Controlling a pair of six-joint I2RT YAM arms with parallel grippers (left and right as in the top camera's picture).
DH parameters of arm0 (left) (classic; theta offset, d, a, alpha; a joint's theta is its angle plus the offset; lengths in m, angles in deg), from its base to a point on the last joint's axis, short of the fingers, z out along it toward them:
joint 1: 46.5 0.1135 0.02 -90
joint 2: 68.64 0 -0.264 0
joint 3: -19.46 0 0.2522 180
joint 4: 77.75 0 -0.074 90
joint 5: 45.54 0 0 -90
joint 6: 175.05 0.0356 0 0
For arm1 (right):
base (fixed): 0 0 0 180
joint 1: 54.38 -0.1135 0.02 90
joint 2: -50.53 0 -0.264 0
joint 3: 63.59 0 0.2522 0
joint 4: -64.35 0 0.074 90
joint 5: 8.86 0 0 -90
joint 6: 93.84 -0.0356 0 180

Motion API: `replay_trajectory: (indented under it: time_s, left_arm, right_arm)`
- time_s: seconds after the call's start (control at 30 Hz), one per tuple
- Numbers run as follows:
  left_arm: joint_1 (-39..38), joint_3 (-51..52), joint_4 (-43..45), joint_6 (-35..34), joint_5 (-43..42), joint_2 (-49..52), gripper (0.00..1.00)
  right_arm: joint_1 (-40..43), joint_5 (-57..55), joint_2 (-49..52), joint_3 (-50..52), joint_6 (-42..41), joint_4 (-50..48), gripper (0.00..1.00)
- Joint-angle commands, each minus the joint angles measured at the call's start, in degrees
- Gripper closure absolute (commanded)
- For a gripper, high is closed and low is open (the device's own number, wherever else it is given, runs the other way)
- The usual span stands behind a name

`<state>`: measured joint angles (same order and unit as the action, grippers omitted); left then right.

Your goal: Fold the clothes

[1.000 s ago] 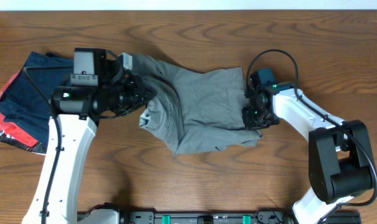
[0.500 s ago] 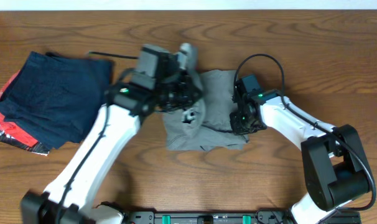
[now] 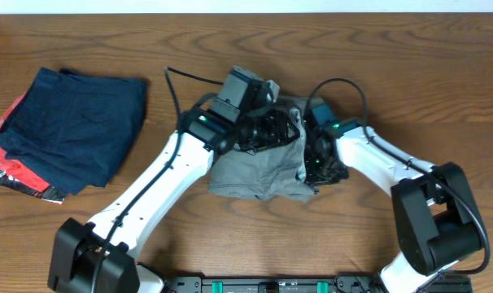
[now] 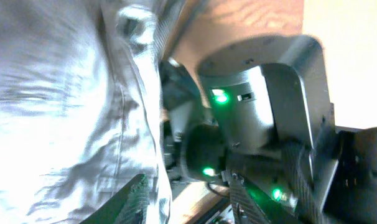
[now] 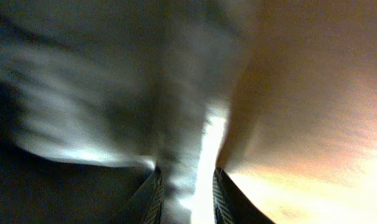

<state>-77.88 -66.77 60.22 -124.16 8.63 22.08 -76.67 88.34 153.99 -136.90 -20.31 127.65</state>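
Observation:
The grey shorts (image 3: 250, 172) lie folded over into a compact bundle at the table's middle. My left gripper (image 3: 281, 130) hangs over the bundle's far right part. In the left wrist view its fingers (image 4: 187, 202) are spread apart, with the shorts' seamed edge (image 4: 70, 106) lying against the left finger. My right gripper (image 3: 316, 163) is at the bundle's right edge, close to the left gripper. In the right wrist view its fingers (image 5: 187, 199) are close together with a strip of grey cloth (image 5: 114, 81) between them.
A folded navy-blue garment (image 3: 76, 130) lies at the left on a red garment with a black edge (image 3: 10, 167). The two wrists nearly touch; the right arm's housing with green lights (image 4: 257, 93) fills the left wrist view. A black rail (image 3: 255, 285) runs along the front edge.
My left arm swept right across the table, carrying the shorts' left side over onto the right side. The right gripper shifted slightly left. The shorts went from spread out to a folded bundle.

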Motion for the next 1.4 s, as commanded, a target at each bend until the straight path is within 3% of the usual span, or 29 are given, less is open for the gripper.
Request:
replay_trajectory:
  time_s: [0.0,0.17,0.37,0.5,0.8,0.97,1.13,1.27,1.37]
  left_arm:
    - [4.0,-1.7,0.1,2.1,-1.0,-3.4,0.55]
    - [9.3,-1.6,-1.8,5.0,2.7,-3.7,0.53]
    - [10.3,-0.3,-7.9,8.9,14.2,-1.5,0.5]
    - [10.3,0.5,-11.5,9.0,16.7,1.6,0.5]
    - [10.3,0.8,-14.5,9.1,17.1,12.9,0.5]
    - [10.2,0.8,-18.5,8.8,16.9,17.9,0.5]
    - [8.9,0.8,-23.7,8.6,14.5,18.6,0.5]
    - [6.6,0.8,-26.2,7.6,10.1,18.6,0.5]
    - [4.5,0.8,-27.7,7.3,8.8,18.4,0.51]
  right_arm:
    - [6.1,-7.9,-2.9,-5.9,-3.5,4.9,0.74]
    - [13.4,-10.1,-9.6,-16.1,-2.6,10.5,0.74]
    - [14.7,11.7,-14.7,-21.8,10.1,7.0,0.74]
    - [12.0,22.4,-13.8,-21.0,13.1,6.6,0.75]
    - [-0.6,22.8,-6.9,-14.6,12.7,5.2,0.77]
    - [-5.9,22.8,-1.9,-8.1,9.8,1.8,0.83]
    - [-7.0,17.8,1.3,-2.2,6.5,-0.3,0.87]
    - [-4.7,5.0,1.6,0.8,1.2,-0.6,0.88]
    - [-1.7,-10.8,1.5,0.9,-3.6,-1.4,0.88]
